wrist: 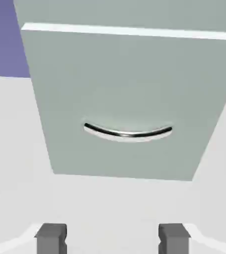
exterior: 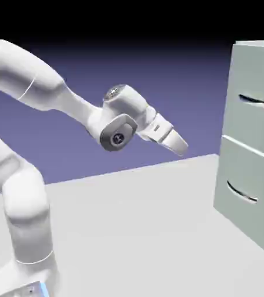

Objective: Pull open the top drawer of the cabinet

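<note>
From the side I see the cabinet [exterior: 255, 145] at the tabletop's [exterior: 128, 226] right edge, top drawer [exterior: 257, 93] flush, its handle [exterior: 256, 102] horizontal, facing my gripper [exterior: 180, 145], which hangs well apart, nothing between. My hand view frames mainly the lower drawer [wrist: 129, 99], fingertips [wrist: 51, 237] wide and empty.

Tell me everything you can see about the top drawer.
The top drawer is the upper of two in the pale grey-green cabinet, at the exterior view's right edge. Its flat, matte front carries a thin curved silver handle. It looks shut, its front about level with the lower drawer's. Nothing touches it: the gripper hangs apart from the cabinet, to its left, with its fingers apart. The hand view shows mainly the lower drawer, with only a strip of the top drawer above the seam.
</note>
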Robot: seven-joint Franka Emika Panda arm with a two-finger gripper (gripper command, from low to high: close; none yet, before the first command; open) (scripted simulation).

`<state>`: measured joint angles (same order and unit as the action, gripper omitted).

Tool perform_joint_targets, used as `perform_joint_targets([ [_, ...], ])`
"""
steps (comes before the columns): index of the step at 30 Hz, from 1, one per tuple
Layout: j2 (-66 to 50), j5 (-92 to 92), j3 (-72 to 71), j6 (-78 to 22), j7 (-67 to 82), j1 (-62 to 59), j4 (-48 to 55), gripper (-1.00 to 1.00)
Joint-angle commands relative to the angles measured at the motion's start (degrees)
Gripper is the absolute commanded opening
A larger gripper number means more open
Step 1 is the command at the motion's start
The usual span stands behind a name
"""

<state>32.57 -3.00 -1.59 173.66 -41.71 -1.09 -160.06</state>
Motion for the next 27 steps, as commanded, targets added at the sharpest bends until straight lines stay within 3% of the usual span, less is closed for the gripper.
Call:
perform_joint_targets([
  [1,-0.07,-2.5,-1.32,-0.29,0.62,-1.48,0.78,0.0],
  [27,-1.94,-67.28,-35.7,-7.83,16.63,-39.9,21.13,0.0],
])
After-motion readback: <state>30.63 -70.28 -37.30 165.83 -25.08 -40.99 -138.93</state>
